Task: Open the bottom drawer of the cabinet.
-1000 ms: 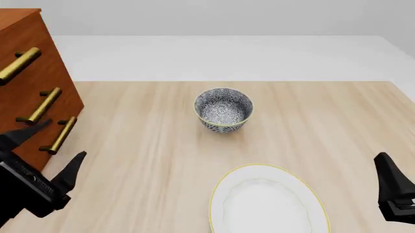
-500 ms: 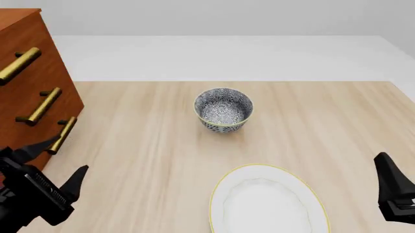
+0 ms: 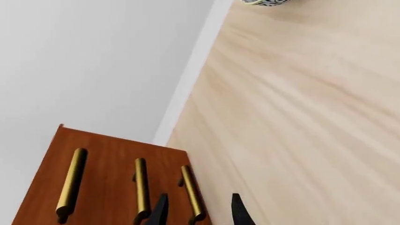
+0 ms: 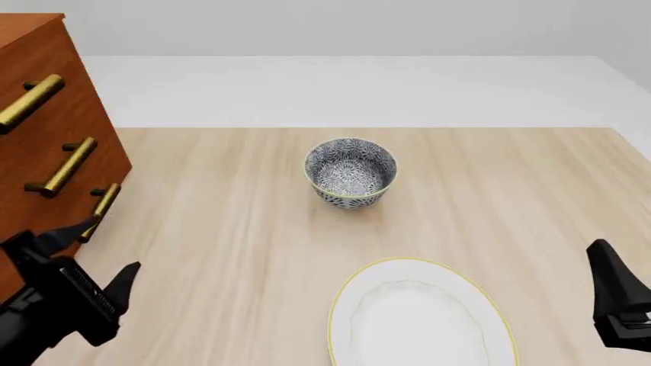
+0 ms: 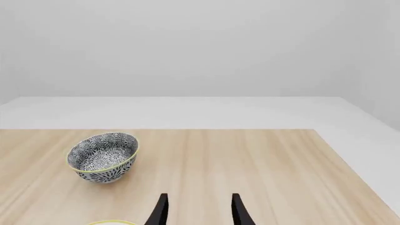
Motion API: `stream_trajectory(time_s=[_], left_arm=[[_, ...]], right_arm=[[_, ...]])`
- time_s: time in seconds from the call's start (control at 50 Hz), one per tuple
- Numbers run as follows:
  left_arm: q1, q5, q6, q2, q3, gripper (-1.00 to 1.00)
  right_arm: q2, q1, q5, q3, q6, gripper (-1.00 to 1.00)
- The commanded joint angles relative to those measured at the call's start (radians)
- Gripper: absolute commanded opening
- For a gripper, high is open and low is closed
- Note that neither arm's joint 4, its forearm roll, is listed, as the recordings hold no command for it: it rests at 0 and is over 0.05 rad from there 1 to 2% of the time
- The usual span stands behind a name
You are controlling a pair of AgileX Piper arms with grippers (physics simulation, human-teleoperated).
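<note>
The cabinet (image 4: 46, 145) stands at the table's left edge with three brass bar handles. The bottom drawer (image 4: 73, 211) is shut; its handle (image 4: 101, 206) is the lowest. My left gripper (image 4: 109, 247) is open, just in front of and below that handle, one finger near the handle's near end. In the left wrist view the bottom handle (image 3: 190, 192) lies between the open fingers of my left gripper (image 3: 198, 213), not clasped. My right gripper (image 4: 606, 259) is open and empty at the table's near right, and shows open in the right wrist view (image 5: 198, 209).
A blue-patterned bowl (image 4: 350, 171) stands mid-table, also seen in the right wrist view (image 5: 103, 156). A white plate with a yellow rim (image 4: 478, 293) lies at the near edge, right of centre. The two upper handles (image 4: 30, 99) (image 4: 63, 166) sit above the bottom one.
My left gripper has dropped lower and nearer along the cabinet front, from beside the middle of the bottom handle to its near end. The right arm has not moved.
</note>
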Motion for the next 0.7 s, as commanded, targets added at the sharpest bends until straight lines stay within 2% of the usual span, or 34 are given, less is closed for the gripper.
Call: stream_trajectory(time_s=[0.02, 0.18, 0.44, 0.58, 0.7], left_arm=[[0.006, -0.098, 0.014, 0.119, 0.001, 1.0], [0.017, -0.179, 0.022, 0.213, 0.001, 1.0], [0.039, -0.22, 0.028, 0.268, 0.001, 1.0], [0.052, -0.291, 0.052, 0.338, 0.001, 1.0], [0.056, -0.31, 0.051, 0.357, 0.001, 1.0]], right_arm=[[0.0, 0.0, 0.0, 0.0, 0.0, 1.0], [0.0, 0.0, 0.0, 0.0, 0.0, 1.0], [0.0, 0.0, 0.0, 0.0, 0.0, 1.0], [0.0, 0.0, 0.0, 0.0, 0.0, 1.0], [0.0, 0.0, 0.0, 0.0, 0.0, 1.0]])
